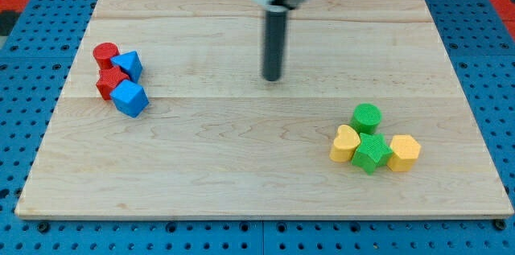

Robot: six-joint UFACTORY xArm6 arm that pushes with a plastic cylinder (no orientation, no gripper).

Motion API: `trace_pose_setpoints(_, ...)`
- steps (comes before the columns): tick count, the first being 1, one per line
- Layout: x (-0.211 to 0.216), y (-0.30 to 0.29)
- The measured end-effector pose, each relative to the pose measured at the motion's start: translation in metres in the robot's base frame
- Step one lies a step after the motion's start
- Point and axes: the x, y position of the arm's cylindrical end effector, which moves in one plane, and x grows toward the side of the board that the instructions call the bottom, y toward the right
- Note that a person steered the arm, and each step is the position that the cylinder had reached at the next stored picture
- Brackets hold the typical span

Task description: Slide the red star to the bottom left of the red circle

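Observation:
The red circle sits at the view's left on the wooden board. The red star lies just below it, touching it, wedged between two blue blocks: a blue triangle-like block to its upper right and a blue cube-like block to its lower right. My tip is near the board's upper middle, far to the right of this cluster and touching no block.
At the view's lower right stands a second cluster: a green circle, a yellow heart, a green star and a yellow hexagon-like block. A blue pegboard surrounds the board.

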Motion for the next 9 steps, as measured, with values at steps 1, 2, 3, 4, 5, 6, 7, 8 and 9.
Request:
trace_pose_setpoints(1,0.002,-0.077)
trace_pose_setpoints(2,0.023,-0.131)
trace_pose_setpoints(3,0.051,-0.174)
trace_pose_setpoints(4,0.072,-0.178)
trace_pose_setpoints(5,0.054,-0.176)
trace_pose_setpoints(6,0.029,-0.205)
trace_pose_setpoints(7,0.033,-0.233)
trace_pose_setpoints(8,0.033,-0.238)
trace_pose_setpoints(9,0.031,-0.240)
